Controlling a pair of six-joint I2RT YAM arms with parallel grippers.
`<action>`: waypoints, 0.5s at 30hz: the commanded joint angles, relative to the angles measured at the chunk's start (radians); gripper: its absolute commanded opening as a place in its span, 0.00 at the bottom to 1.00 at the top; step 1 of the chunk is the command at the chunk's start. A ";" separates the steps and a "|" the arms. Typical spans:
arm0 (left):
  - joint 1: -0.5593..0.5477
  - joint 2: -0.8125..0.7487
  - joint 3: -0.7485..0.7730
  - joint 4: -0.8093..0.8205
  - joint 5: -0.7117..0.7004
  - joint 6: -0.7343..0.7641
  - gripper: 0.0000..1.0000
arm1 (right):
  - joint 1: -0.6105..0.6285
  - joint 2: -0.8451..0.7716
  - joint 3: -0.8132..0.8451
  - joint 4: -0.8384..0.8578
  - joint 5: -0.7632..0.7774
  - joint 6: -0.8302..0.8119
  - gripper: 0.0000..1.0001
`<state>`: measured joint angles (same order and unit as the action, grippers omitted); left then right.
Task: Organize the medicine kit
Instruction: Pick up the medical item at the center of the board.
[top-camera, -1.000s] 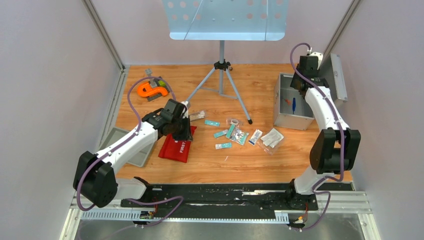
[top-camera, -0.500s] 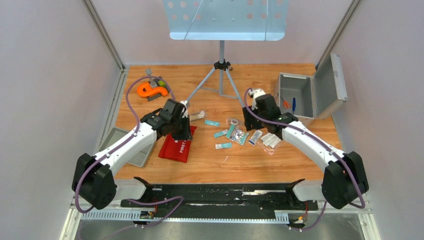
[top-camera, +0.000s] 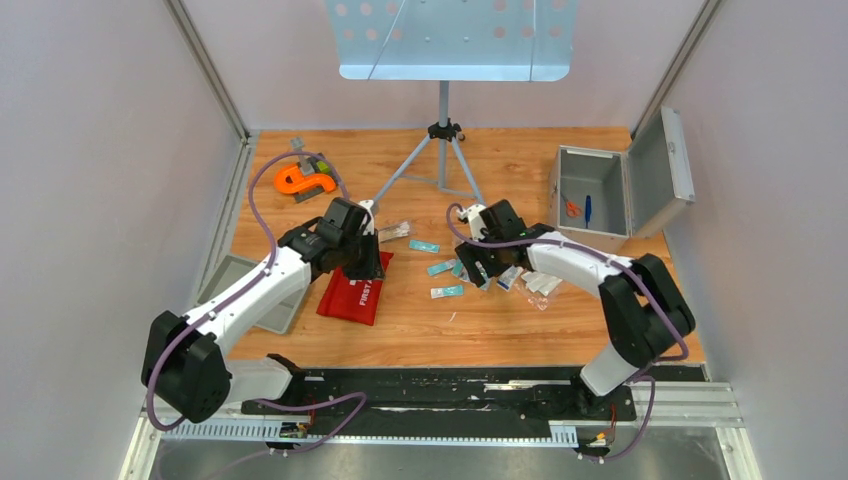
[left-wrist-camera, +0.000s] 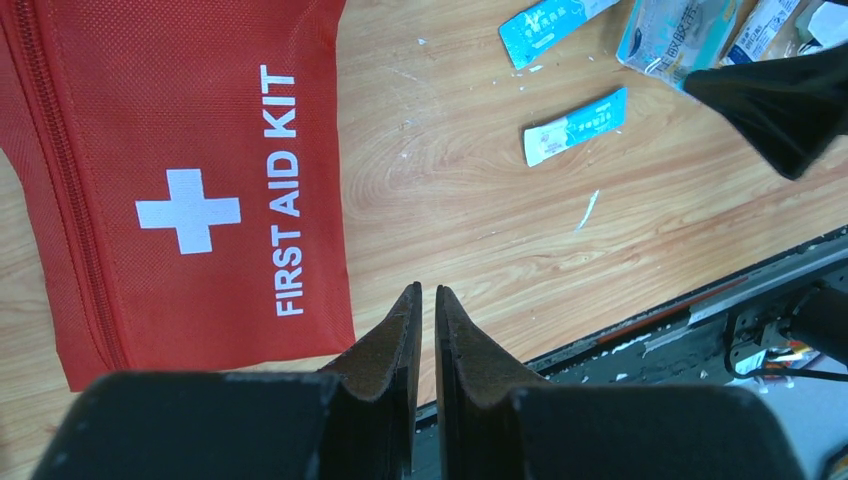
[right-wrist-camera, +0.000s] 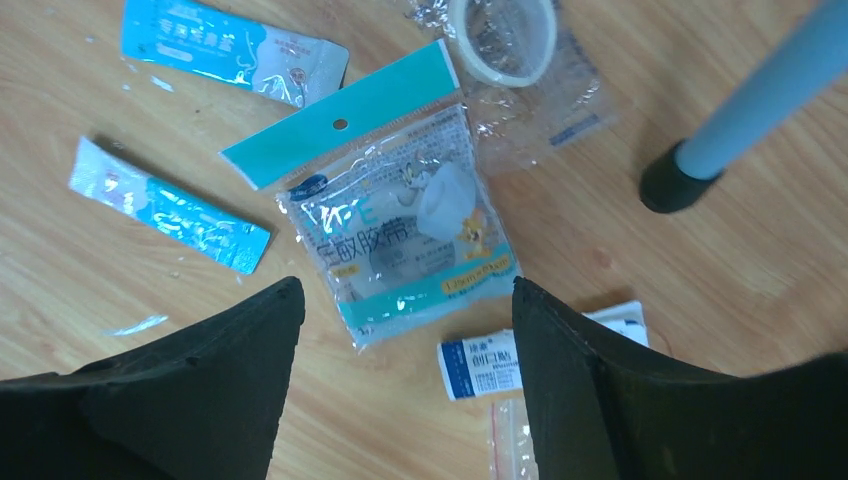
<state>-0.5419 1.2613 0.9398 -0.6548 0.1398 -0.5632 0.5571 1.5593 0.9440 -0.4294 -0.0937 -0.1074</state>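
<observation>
The medicine kit (top-camera: 588, 212), a silver-grey case, stands at the back right with its lid (top-camera: 660, 170) open; orange scissors and a blue item lie inside. My right gripper (right-wrist-camera: 405, 285) hangs open just above a clear plaster bag with a teal header (right-wrist-camera: 400, 230), holding nothing. Around the bag lie teal sachets (right-wrist-camera: 170, 205), a wrapped tape roll (right-wrist-camera: 502, 35) and a small white-and-blue box (right-wrist-camera: 480, 365). My left gripper (left-wrist-camera: 427, 290) is shut and empty at the edge of the red first-aid pouch (left-wrist-camera: 180, 180). From above, the right gripper (top-camera: 478, 268) is over the packet pile.
A tripod stand (top-camera: 445, 130) rises mid-table, with one foot (right-wrist-camera: 672, 180) close beside the packets. A shallow grey tray (top-camera: 235, 275) sits at the left under my left arm. An orange tool (top-camera: 305, 180) lies at the back left. More clear bags (top-camera: 545, 278) lie right of the pile.
My right arm swung from the open case down to the packet pile at mid-table, and its jaws spread wider. The left arm stayed where it was.
</observation>
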 joint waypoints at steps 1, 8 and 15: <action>0.003 -0.038 0.012 0.001 -0.015 -0.009 0.17 | 0.037 0.095 0.065 0.036 0.061 -0.051 0.75; 0.003 -0.052 0.011 -0.008 -0.020 -0.008 0.17 | 0.044 0.167 0.082 0.077 0.171 -0.043 0.74; 0.003 -0.057 0.003 -0.007 -0.021 -0.006 0.17 | 0.044 0.140 0.058 0.075 0.144 -0.016 0.51</action>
<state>-0.5415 1.2320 0.9398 -0.6697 0.1287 -0.5636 0.5999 1.7168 1.0008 -0.3782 0.0444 -0.1326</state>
